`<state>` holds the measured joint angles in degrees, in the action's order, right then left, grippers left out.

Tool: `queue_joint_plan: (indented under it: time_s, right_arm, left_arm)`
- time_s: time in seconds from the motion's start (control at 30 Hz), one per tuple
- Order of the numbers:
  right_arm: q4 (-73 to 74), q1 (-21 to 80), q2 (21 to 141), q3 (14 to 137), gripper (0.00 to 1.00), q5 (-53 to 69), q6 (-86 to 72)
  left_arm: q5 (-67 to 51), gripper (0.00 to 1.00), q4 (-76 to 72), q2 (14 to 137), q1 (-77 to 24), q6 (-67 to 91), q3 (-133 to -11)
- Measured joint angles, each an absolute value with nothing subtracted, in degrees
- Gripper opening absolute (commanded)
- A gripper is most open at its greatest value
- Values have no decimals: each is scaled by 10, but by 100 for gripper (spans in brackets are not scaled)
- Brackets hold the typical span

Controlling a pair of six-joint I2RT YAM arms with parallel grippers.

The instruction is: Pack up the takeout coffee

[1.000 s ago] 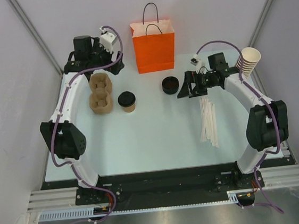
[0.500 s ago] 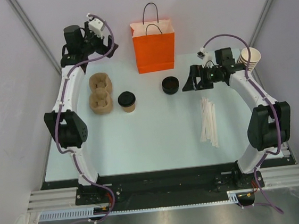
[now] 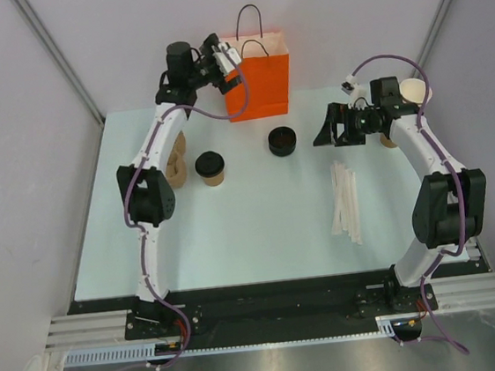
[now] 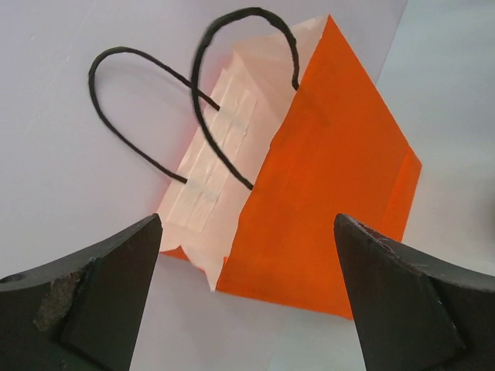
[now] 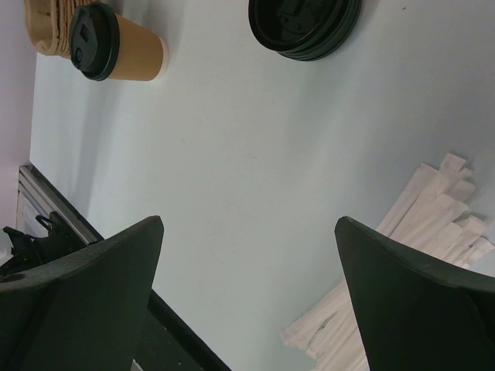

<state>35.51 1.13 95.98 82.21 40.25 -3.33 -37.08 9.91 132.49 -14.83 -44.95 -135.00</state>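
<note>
The takeout coffee (image 3: 210, 167), a small brown cup with a black lid, stands on the table left of centre; it also shows in the right wrist view (image 5: 116, 46). The orange paper bag (image 3: 258, 78) with black handles stands upright and open at the back. My left gripper (image 3: 224, 59) is open and empty, raised at the bag's upper left edge; in its wrist view the bag (image 4: 332, 178) fills the space beyond the gripper (image 4: 247, 220). My right gripper (image 3: 326, 128) is open and empty, above the table right of the lids, far from the coffee.
A stack of black lids (image 3: 282, 140) lies in front of the bag. A tan cup carrier (image 3: 174, 162) sits left of the coffee, partly hidden by my left arm. White wrapped straws (image 3: 347, 202) lie at the right. A stack of tan cups (image 3: 415, 90) stands behind my right arm.
My left arm has swung from the back left corner rightward to the bag's top edge. My right gripper has drawn back to the right, away from the lids. Both stayed open.
</note>
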Motion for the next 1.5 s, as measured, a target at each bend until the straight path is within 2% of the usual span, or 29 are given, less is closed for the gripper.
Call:
queue_joint_plan:
  time_s: [0.47, 0.63, 0.83, 0.87, 0.93, 0.97, 1.03, 1.07, 1.5]
  right_arm:
    - [358, 11, 960, 822, 100, 403, -33]
    - [358, 11, 960, 822, 100, 403, -32]
    - [359, 11, 955, 822, 99, 403, -31]
    - [359, 11, 955, 822, 99, 403, -31]
    - [359, 10, 952, 822, 99, 403, -31]
    - [359, 9, 951, 822, 99, 404, -32]
    - [359, 7, 950, 822, 99, 405, -32]
    - [359, 6, 949, 822, 98, 405, -32]
    - [359, -32, 928, 822, 98, 411, -34]
  left_arm:
    - [-331, 96, 78, 1390, -159, -583, -1353]
    - [-328, 80, 98, 1395, -160, -624, -1353]
    - [-321, 53, 93, 1378, -162, -647, -1319]
    - [-321, 43, 91, 1372, -162, -650, -1309]
    - [-321, 33, 91, 1360, -162, -654, -1295]
    - [-321, 22, 93, 1352, -163, -657, -1290]
    - [-319, 13, 96, 1344, -163, -655, -1289]
    - [-317, 1, 98, 1341, -163, -656, -1288]
    - [-270, 0, 36, 1319, -163, -551, -1262]
